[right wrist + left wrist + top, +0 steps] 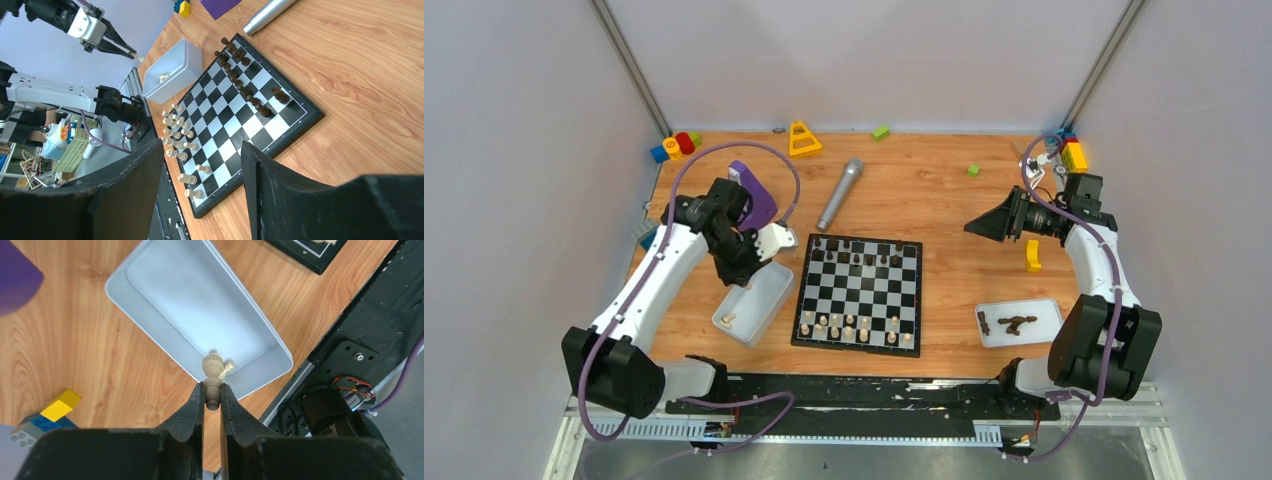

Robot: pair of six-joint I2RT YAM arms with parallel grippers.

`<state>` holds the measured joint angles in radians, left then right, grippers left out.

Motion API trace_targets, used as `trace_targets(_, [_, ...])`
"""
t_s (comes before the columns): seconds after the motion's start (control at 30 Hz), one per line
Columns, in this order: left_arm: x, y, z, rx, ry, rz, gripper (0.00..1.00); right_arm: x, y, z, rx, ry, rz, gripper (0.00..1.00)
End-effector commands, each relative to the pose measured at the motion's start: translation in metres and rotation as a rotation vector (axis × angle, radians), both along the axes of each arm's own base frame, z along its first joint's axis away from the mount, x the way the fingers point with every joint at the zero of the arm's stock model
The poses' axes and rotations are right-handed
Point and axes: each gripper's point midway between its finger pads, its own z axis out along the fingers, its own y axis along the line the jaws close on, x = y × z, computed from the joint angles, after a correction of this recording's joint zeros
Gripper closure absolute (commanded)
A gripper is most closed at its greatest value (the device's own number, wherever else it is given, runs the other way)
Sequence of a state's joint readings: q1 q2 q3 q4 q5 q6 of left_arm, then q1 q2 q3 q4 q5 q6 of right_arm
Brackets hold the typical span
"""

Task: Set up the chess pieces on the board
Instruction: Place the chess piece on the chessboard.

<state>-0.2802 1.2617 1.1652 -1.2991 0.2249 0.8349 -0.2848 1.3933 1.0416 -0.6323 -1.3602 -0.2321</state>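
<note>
Gripping claw: left claw (212,388) pinches a pale chess piece (212,366), left of the chessboard (859,293).
Right claw (202,149): spread wide, empty, right of the chessboard.

place: robotics lab | cues: white enclosure walls (874,60), aluminium struts (630,65), purple cable (734,145)

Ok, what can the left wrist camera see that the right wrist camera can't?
Only the left wrist view shows, right up close, the left hand squeezing the pale wooden chess piece between its fingers. Only the right wrist view shows the dark wooden pieces and pale pieces standing on the black and white chessboard, the silver metal cylinder and the open right hand. Both show the white plastic tray with a loose pale piece inside, a corner of the board, and that left hand, tiny in the right view.
</note>
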Motion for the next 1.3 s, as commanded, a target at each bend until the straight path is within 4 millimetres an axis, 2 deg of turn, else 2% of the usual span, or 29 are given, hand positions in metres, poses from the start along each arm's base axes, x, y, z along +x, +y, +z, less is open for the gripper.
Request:
trace_targets(0.0, [-0.003,-0.023,0.022,-0.072,0.023,-0.032,0.94,0.007,-0.003,0.014,-0.022,-0.089,0.009,0.41])
trace_targets(0.13, [-0.001,-0.053,0.032,-0.104,0.039,-0.094,0.93,0.009,-0.004,0.013,-0.037,-0.078,-0.007,0.42])
trace_targets(0.2, [0.0,-0.079,0.041,-0.133,0.037,-0.156,0.93,0.011,-0.006,0.012,-0.048,-0.072,-0.02,0.42])
trace_targets(0.4, [0.002,-0.148,0.047,-0.174,0.06,-0.311,0.93,0.018,-0.012,0.012,-0.099,-0.063,-0.07,0.42])
trace_targets(0.63, [-0.005,-0.22,0.04,-0.16,0.053,-0.484,0.94,0.023,-0.021,0.014,-0.151,-0.062,-0.131,0.42])
trace_targets(0.7, [-0.012,-0.244,0.04,-0.155,0.043,-0.544,0.94,0.025,-0.025,0.014,-0.163,-0.057,-0.155,0.42])
trace_targets(0.77, [-0.018,-0.26,0.028,-0.129,0.053,-0.582,0.94,0.026,-0.03,0.013,-0.17,-0.049,-0.175,0.42])
trace_targets(0.97, [-0.037,-0.285,0.007,-0.09,0.048,-0.66,0.94,0.03,-0.042,0.011,-0.172,-0.031,-0.214,0.43])
trace_targets(1.27, [-0.057,-0.298,-0.026,-0.05,0.075,-0.678,0.93,0.031,-0.042,0.009,-0.163,-0.023,-0.211,0.43])
